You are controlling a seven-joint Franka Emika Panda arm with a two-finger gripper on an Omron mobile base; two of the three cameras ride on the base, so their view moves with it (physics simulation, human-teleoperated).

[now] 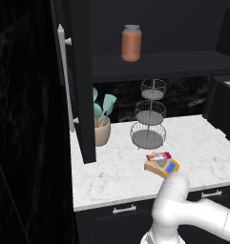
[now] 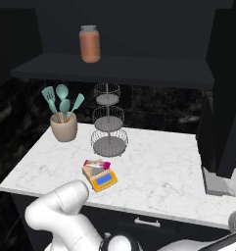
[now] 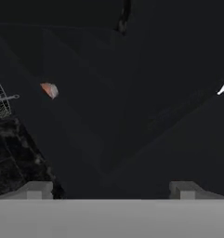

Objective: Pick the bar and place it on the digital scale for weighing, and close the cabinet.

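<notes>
The pink-and-white bar (image 1: pixel 158 156) (image 2: pixel 97 164) lies across the grey plate of the orange-yellow digital scale (image 1: pixel 165 167) (image 2: pixel 103 180) on the marble counter. The black cabinet above stands open. Its left door (image 1: pixel 82 81), with a silver handle (image 1: pixel 66 78), swings out over the counter, and its right door (image 2: pixel 228 98) hangs open at the far right. My gripper (image 3: pixel 112 189) is open with nothing between its fingertips (image 3: pixel 37 189). It faces the dark cabinet from well away.
An orange jar (image 1: pixel 131 43) (image 2: pixel 90 43) (image 3: pixel 49 89) stands on the cabinet shelf. A three-tier wire basket (image 1: pixel 148 114) (image 2: pixel 108 120) and a pot of teal utensils (image 1: pixel 102 125) (image 2: pixel 63 120) sit at the counter's back. Drawers (image 1: pixel 124 208) run below the counter edge.
</notes>
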